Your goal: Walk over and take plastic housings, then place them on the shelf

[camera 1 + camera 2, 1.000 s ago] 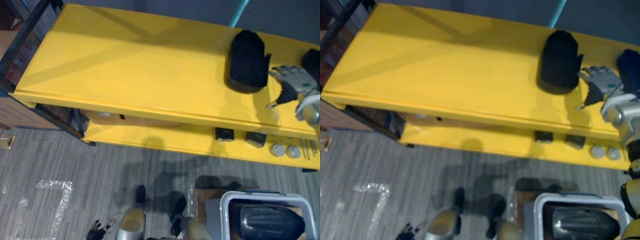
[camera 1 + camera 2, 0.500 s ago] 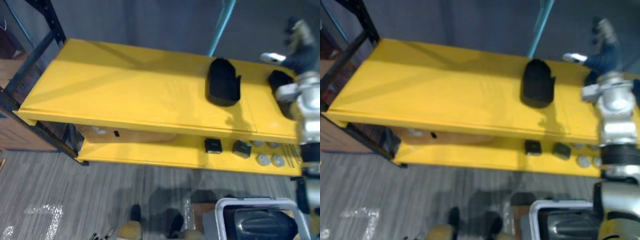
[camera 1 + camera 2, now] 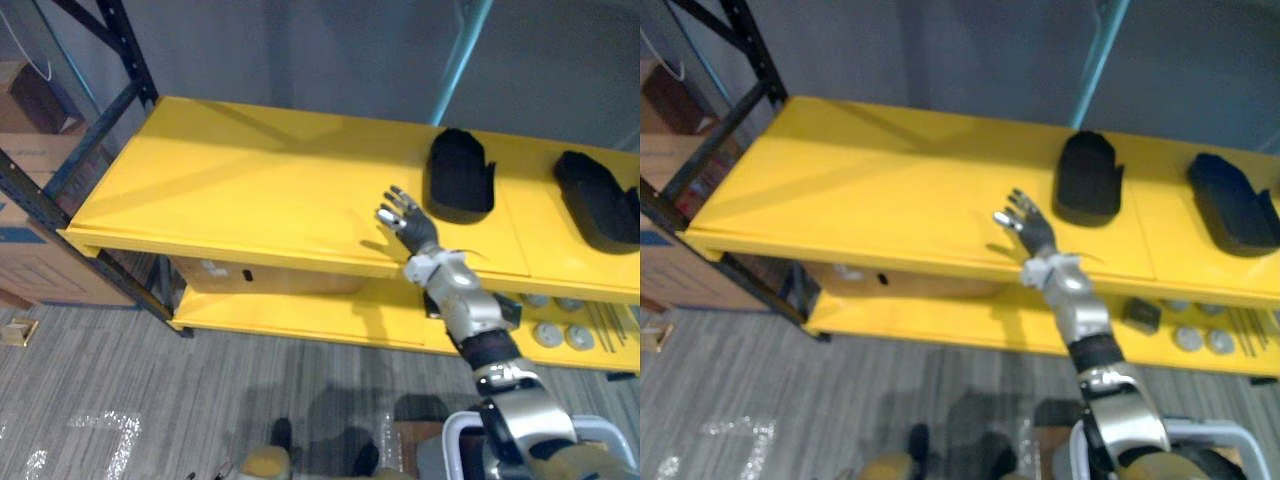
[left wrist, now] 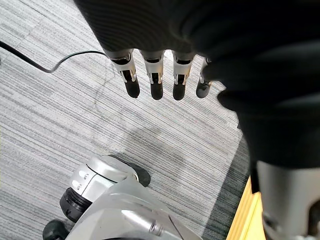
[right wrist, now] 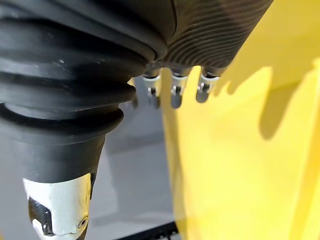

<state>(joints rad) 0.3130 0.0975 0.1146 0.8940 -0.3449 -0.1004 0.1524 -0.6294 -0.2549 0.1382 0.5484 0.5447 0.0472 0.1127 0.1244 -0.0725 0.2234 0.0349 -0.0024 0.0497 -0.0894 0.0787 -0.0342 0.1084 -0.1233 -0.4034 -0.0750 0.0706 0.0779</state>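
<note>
Two black plastic housings lie on the top board of the yellow shelf point(image 3: 250, 190): one point(image 3: 460, 175) right of the middle, the other point(image 3: 598, 198) at the far right. My right hand point(image 3: 405, 218) hovers open over the board's front part, left of and nearer than the first housing, holding nothing. Its straight fingers point(image 5: 172, 87) hang over bare yellow board in the right wrist view. My left hand point(image 4: 155, 75) hangs low over the grey carpet, its fingers relaxed and empty.
The lower shelf board carries a small black box point(image 3: 505, 312) and grey discs point(image 3: 560, 335). A cardboard box point(image 3: 260, 275) sits under the top board. A black rack upright point(image 3: 60, 205) and stacked cartons point(image 3: 30, 270) stand at the left. A teal pole point(image 3: 460, 45) rises behind.
The camera has shifted and shows more of the shelf. My right hand left the spot beside the housing, rose, then came down to the left over the board's front part.
</note>
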